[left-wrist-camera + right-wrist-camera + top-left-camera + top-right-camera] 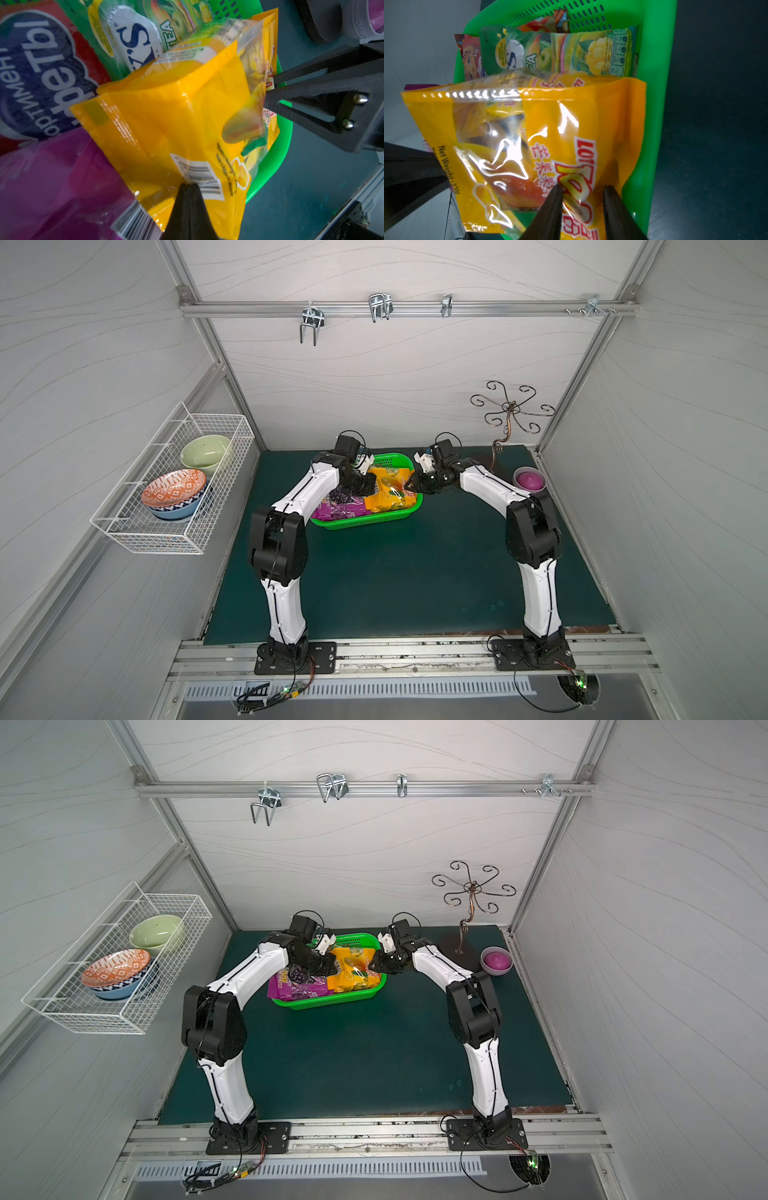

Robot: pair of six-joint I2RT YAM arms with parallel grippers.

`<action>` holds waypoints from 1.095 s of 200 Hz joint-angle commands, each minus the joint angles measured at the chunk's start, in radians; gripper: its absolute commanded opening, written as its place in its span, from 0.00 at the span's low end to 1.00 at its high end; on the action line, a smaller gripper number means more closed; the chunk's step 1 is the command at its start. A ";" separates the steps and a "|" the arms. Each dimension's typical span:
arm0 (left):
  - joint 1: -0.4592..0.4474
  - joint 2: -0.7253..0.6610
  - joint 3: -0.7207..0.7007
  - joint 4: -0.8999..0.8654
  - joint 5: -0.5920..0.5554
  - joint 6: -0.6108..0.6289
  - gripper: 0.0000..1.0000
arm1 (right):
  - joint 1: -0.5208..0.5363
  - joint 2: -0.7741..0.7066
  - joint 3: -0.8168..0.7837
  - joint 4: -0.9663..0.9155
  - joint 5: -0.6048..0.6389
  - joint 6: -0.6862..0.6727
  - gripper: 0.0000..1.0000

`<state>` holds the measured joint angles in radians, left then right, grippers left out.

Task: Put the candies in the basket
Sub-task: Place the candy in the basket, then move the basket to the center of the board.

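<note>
1. Left jaws pinch shut on the yellow-orange bag (pixel 166 116), tented above the basket (pixel 278 158); right jaws stand apart, straddling its opposite edge
2. Lower it flat inside, then let go

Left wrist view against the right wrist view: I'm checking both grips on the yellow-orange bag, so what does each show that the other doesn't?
Left wrist only: the yellow-orange bag's barcode side with the left gripper shut on it, the red bag's blue oval logo, a pink-lined bowl. Right wrist only: the bag's printed front between the right gripper's parted jaws; grip unclear. Both: that bag, green basket, green-yellow bag.
</note>
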<state>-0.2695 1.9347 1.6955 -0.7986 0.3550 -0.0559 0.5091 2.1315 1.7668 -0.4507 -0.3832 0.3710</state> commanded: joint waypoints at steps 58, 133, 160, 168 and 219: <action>0.033 -0.198 0.127 -0.176 0.020 0.054 0.09 | -0.009 -0.303 -0.122 -0.074 0.063 -0.084 0.46; 0.156 -0.344 -0.018 -0.220 0.032 0.103 0.16 | -0.008 -0.182 -0.095 -0.176 0.244 -0.048 0.45; 0.158 -0.398 -0.074 -0.185 -0.025 0.113 0.17 | 0.013 -0.122 -0.056 -0.196 0.273 -0.023 0.46; 0.161 -0.408 -0.083 -0.179 -0.038 0.111 0.17 | 0.019 -0.100 -0.043 -0.201 0.274 -0.023 0.46; 0.170 -0.416 -0.091 -0.174 -0.063 0.113 0.17 | 0.035 -0.004 0.020 -0.265 0.380 0.032 0.31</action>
<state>-0.1047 1.5372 1.5963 -0.9966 0.3180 0.0383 0.5331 2.0895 1.7668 -0.6411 -0.1020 0.3592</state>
